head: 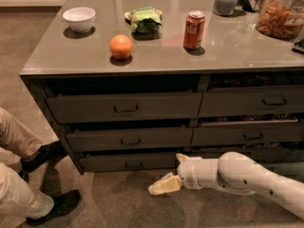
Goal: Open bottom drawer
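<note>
Camera view: bottom drawer (109,161), lowest of left stack, appears shut, handle (134,164) central; gripper (164,185) below-right of that handle, clear of it, jaws open; advised: rise to handle, engage squarely, pull straight outward.

hand (158,187) cream, low by grey-brown bottom drawer (109,162) | can (194,30) red | bowl (79,19) white

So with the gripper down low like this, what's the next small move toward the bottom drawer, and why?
Probably lift the gripper a little and ease it leftward in the view, up to the handle of the bottom drawer. The gripper hangs just above the carpet, below and right of the handle, apart from the drawer front, and the drawer looks closed.
</note>
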Robot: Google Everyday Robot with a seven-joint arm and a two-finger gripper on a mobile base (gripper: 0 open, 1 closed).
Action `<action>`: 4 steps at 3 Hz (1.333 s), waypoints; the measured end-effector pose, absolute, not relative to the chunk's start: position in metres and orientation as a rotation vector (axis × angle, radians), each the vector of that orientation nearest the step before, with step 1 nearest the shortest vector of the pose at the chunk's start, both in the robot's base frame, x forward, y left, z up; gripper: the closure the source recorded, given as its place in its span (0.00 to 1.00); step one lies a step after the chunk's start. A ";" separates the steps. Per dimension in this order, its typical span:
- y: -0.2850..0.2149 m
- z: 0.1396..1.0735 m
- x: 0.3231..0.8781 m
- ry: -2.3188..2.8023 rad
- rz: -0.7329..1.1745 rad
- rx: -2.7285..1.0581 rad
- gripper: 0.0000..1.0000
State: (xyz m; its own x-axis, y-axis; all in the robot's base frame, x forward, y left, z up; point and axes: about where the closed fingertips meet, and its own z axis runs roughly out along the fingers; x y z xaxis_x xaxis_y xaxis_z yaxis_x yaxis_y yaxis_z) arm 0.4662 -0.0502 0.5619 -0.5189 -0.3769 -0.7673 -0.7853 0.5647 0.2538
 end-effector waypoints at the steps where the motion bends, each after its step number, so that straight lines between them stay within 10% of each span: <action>1: -0.050 0.562 0.466 2.130 0.787 -0.926 0.00; 4: -0.026 0.484 0.521 2.120 0.864 -1.005 0.00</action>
